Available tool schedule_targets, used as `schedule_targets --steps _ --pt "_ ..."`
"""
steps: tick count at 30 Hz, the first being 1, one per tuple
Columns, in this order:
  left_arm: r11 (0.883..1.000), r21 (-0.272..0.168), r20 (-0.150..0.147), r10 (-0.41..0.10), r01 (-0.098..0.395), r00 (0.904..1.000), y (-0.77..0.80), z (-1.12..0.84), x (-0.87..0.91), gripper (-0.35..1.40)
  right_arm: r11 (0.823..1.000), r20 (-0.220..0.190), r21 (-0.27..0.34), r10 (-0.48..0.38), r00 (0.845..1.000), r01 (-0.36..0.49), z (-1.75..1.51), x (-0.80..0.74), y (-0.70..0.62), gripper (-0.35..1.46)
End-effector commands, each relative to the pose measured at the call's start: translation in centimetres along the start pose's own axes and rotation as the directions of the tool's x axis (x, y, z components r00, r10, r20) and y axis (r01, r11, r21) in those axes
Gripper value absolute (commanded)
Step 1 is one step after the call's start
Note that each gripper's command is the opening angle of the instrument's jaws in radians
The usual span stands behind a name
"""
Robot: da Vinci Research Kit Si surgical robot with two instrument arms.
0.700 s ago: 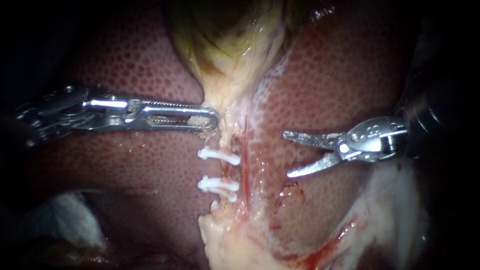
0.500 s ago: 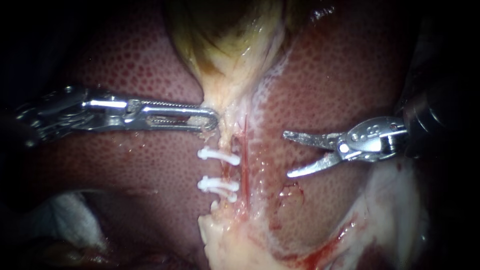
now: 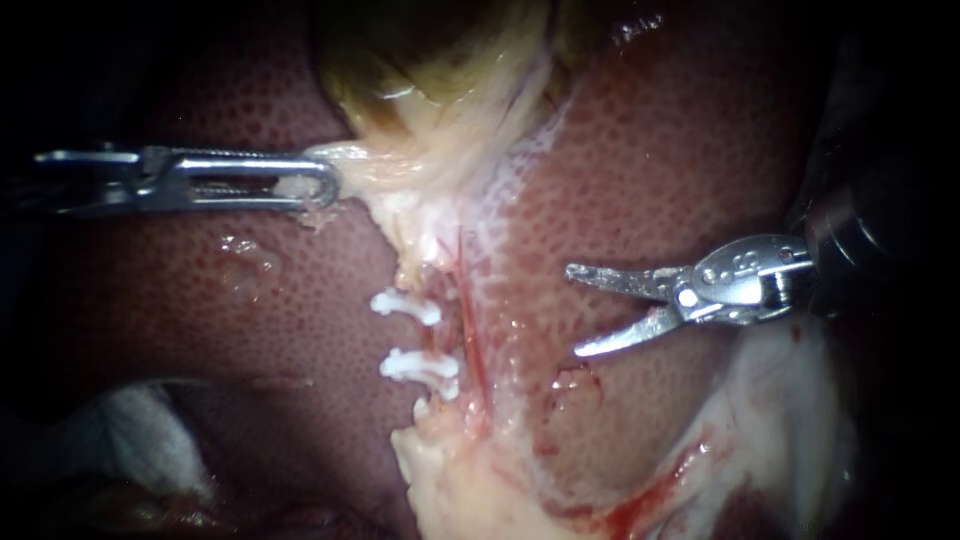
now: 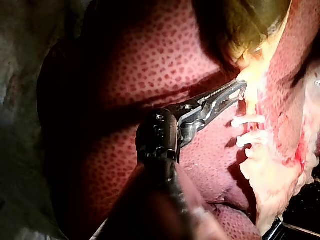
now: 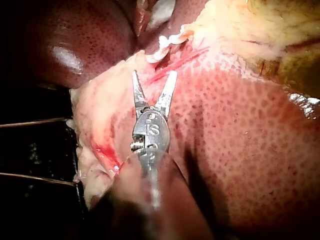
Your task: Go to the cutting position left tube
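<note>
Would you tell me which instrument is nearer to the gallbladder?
Left. The left instrument grips pale tissue at the neck of the gallbladder; the right instrument sits apart, open, over the liver.

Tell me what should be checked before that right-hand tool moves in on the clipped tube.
1. Jaws of the right instrument open: ok.
2. Jaws of the left instrument shut on gallbladder tissue, holding it stretched: ok.
3. The upper clip and lower clip sit on the left tube, gap between: ok.
4. Right jaws at that gap: not ok, they hover over the liver, well apart.
5. Way in free: not ok, a thin red tube lies between.
6. Height above tissue: cannot tell.
</note>
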Motion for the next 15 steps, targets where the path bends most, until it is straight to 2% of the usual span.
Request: schedule_targets --steps 1,9,11,15 --pt "1.0 0.001 -0.002 0.0 0.0 1.0 0.01 -0.02 0.01 -0.35 1.0 0.0 0.0 0.003 1.0 -0.003 0.0 0.0 0.0 1.44" --pt "1.0 0.01 -0.011 0.003 -0.003 0.9999 0.05 -0.02 0.01 -0.35 0.999 -0.002 -0.001 0.036 0.999 -0.036 0.08 -0.02 -0.03 1.44" --pt "1.0 0.012 -0.012 0.003 -0.003 0.9999 0.06 -0.02 0.0 -0.35 0.999 -0.006 0.006 0.051 0.999 -0.051 0.17 -0.05 -0.05 1.44" --pt "1.0 0.013 -0.013 0.003 -0.003 0.9999 0.08 0.0 -0.01 -0.35 0.997 0.012 0.019 0.072 0.997 -0.072 0.4 -0.13 -0.1 1.44"
